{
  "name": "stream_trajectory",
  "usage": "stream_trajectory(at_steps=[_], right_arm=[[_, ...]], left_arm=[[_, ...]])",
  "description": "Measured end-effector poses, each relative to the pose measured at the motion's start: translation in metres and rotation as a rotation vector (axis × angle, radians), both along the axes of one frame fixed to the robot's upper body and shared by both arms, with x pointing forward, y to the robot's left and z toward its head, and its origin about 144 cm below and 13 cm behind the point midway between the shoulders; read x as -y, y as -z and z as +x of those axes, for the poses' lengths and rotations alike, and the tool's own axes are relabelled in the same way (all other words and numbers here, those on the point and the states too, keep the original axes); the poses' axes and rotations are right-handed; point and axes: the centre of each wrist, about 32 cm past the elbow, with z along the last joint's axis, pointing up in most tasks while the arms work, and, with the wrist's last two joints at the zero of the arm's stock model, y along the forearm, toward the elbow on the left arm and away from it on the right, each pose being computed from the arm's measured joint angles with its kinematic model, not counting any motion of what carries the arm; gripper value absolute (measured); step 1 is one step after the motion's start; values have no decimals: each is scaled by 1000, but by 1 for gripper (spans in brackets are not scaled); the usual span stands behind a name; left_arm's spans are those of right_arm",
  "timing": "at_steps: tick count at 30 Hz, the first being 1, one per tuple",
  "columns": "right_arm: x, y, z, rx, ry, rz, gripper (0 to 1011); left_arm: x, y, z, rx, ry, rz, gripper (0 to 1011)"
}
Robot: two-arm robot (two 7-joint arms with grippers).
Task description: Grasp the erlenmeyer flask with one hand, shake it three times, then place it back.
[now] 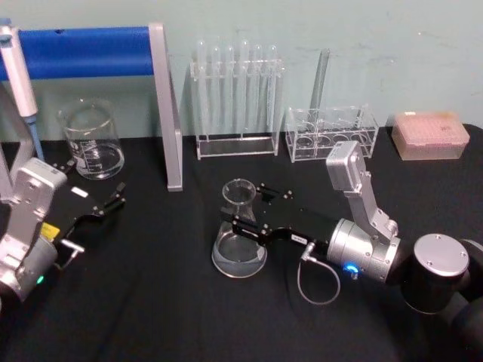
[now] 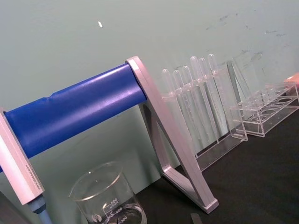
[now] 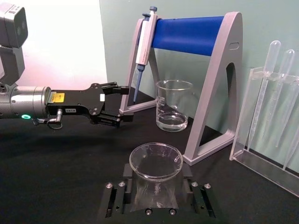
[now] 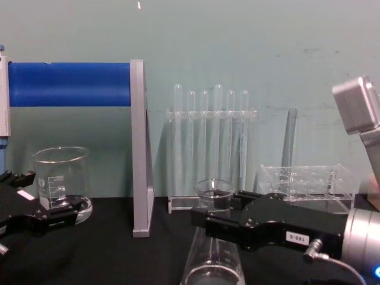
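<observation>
The erlenmeyer flask (image 1: pixel 240 256) is clear glass and stands upright on the black table, near the middle. My right gripper (image 1: pixel 247 205) reaches in from the right and sits level with the flask's neck, one finger on each side. In the right wrist view the flask (image 3: pixel 155 161) stands between the black fingers (image 3: pixel 114 200) with a thin gap at either side, so this gripper is open. The chest view shows one finger (image 4: pixel 217 208) in front of the flask (image 4: pixel 211 267) and one behind. My left gripper (image 1: pixel 117 197) rests open at the table's left, holding nothing.
A glass beaker (image 1: pixel 92 139) stands at the back left beside the blue-barred pipette stand (image 1: pixel 162 105), which holds a pipette (image 1: pixel 19 75). Behind the flask are a test tube rack (image 1: pixel 235 98), a low clear rack (image 1: pixel 332 134) and a pink tip box (image 1: pixel 429 136).
</observation>
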Motion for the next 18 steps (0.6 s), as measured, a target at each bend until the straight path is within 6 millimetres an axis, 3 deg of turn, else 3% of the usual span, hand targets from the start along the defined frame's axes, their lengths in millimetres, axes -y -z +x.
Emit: stream_trajectory(at_steps=[12, 18], right_arm=[[0, 0, 0, 0, 1, 0, 958], [0, 0, 0, 1, 1, 0, 1000]], left_arm=[[0, 0, 0, 0, 0, 0, 1001], [0, 0, 0, 0, 0, 0, 1001]])
